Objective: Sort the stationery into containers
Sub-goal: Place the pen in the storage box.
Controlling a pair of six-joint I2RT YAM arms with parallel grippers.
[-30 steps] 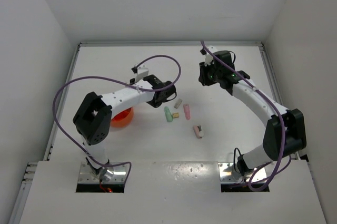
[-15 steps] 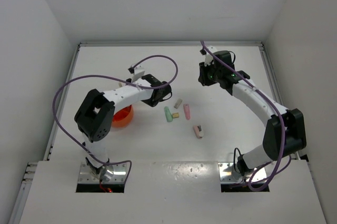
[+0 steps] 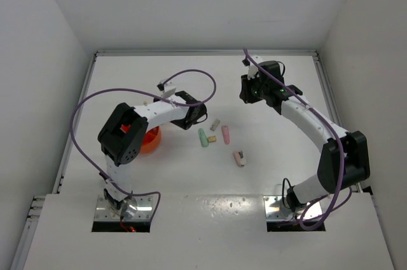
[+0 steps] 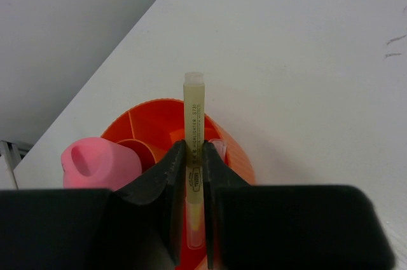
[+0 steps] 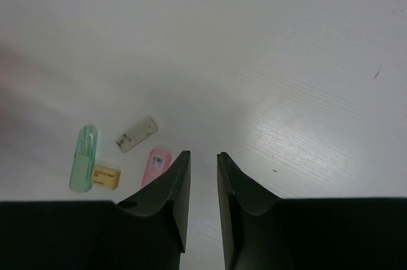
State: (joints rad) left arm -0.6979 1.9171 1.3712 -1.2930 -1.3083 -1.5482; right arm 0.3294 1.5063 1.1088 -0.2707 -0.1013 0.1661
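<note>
- Dark print runs along the pale yellow thin highlighter stick (image 4: 194,108). One word seems to read "HIGHLIGHTER"; the rest is too small.
- The left claw (image 4: 193,155) pinches this stick at mid-barrel, and its clear-tipped end juts past the fingertips.
- Directly beneath that claw sits the round bright-orange plastic bowl with inner dividers (image 4: 143,121). A rounded pink piece (image 4: 102,162) rests at the bowl's side left of the fingers; which compartment is unclear.
- The right claw (image 5: 200,155) stands slightly spread, with nothing between its fingers.
- Left of its tips lie a mint-green capsule (image 5: 83,159), a small tan block (image 5: 105,176), a flat beige piece (image 5: 136,134) and a pink stub (image 5: 156,163). The labels on the block and stub are unreadable.
- Since a second ago the left elbow has swung inward. The right arm and the loose pieces are unchanged.
</note>
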